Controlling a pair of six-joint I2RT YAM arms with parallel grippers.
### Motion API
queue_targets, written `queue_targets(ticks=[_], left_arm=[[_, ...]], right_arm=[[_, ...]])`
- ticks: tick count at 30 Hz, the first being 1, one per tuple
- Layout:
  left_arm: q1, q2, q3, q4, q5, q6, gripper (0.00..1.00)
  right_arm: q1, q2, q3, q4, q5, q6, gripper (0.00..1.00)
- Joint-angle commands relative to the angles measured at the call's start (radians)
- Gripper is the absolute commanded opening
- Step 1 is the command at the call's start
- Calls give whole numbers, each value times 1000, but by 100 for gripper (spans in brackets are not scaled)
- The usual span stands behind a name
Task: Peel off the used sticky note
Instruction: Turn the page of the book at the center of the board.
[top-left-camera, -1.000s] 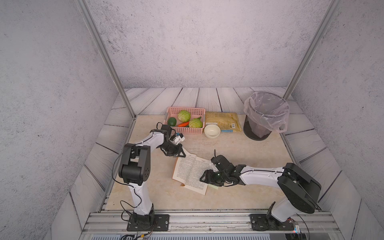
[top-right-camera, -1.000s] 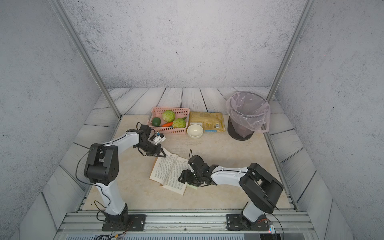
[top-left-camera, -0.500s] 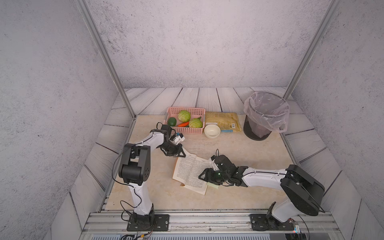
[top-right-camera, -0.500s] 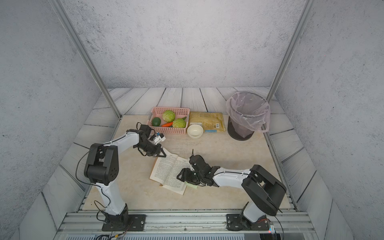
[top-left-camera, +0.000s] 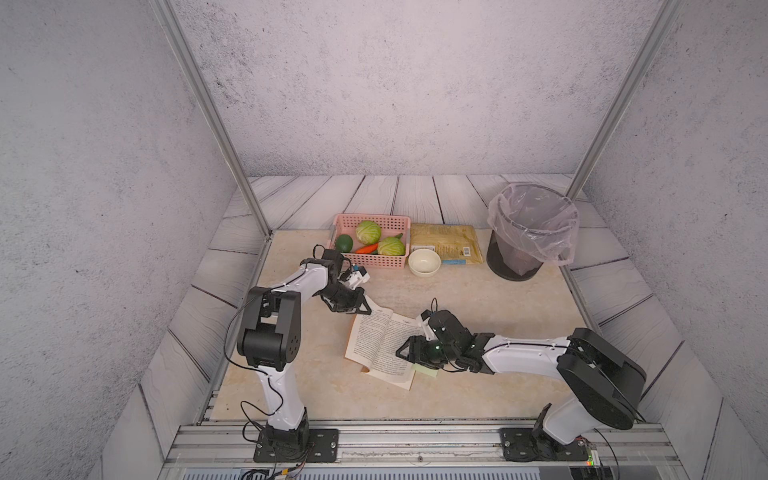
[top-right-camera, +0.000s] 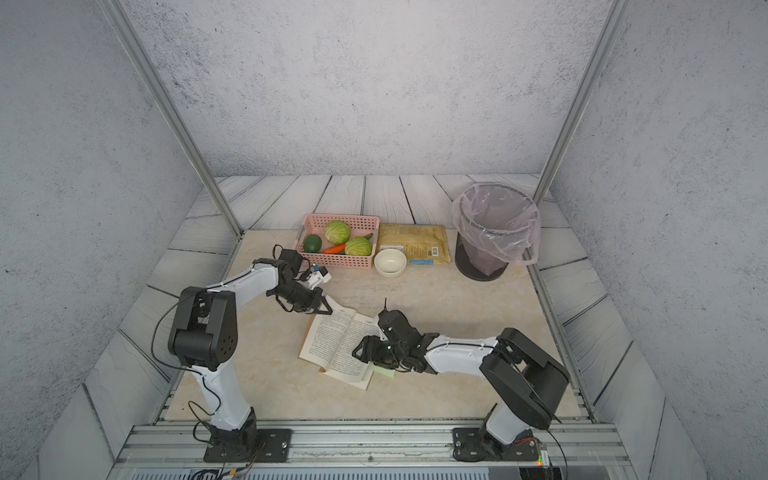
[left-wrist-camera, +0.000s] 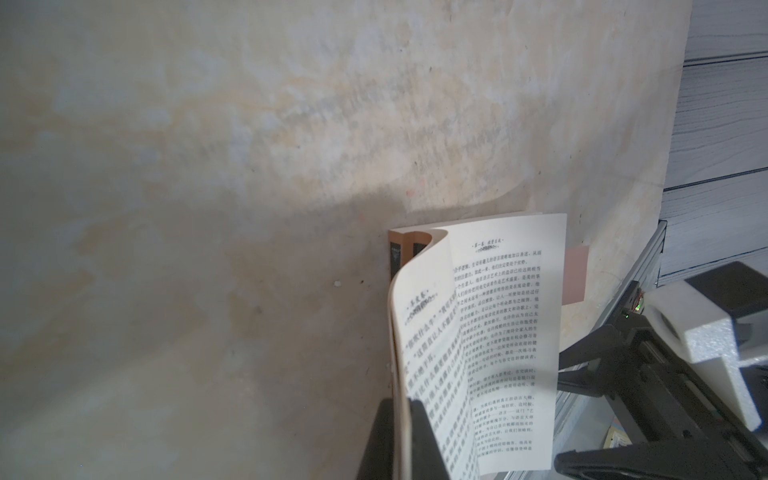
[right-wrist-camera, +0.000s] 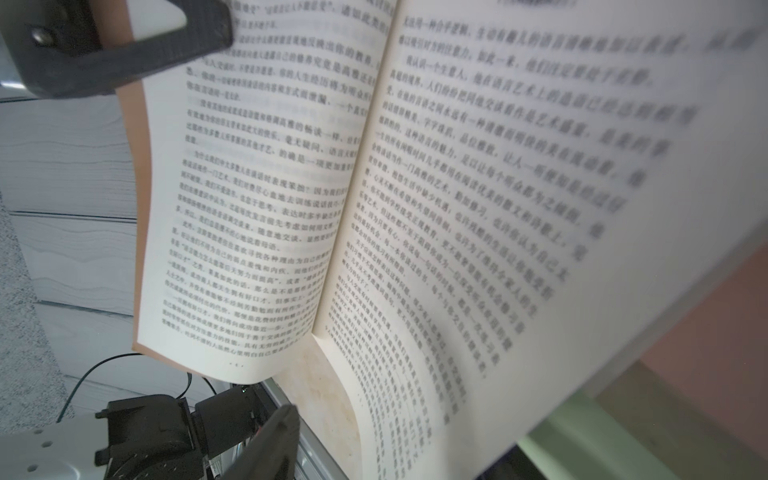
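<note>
My left tool (top-left-camera: 368, 305): clenched on the book (top-left-camera: 376, 343), at its far corner.
My right tool (top-left-camera: 405, 355): spread wide over the page, beside the green sticky note (top-left-camera: 426, 371).

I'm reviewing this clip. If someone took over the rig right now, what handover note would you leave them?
Left gripper: shut on the far corner of the open book, holding it.
Right gripper: open, low over the page on its own side, gripping nothing.
Green sticky note: pokes out from the book's right edge, just under the right gripper.
Done: book opened and pinned.
Left: pinch the note and peel it off.
</note>
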Motion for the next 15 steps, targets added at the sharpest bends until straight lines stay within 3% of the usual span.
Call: queue_targets(ticks=[1,10,15], left_arm=[[5,30,6,-18,-12,19,0],[5,26,7,-21,-6,17,0],[5,22,7,-22,8,16,0]], right_arm=[[5,19,12,7,4,-13,67],[9,0,80,-106,27,-63,58],[17,6,129,-147,23,-96,59]])
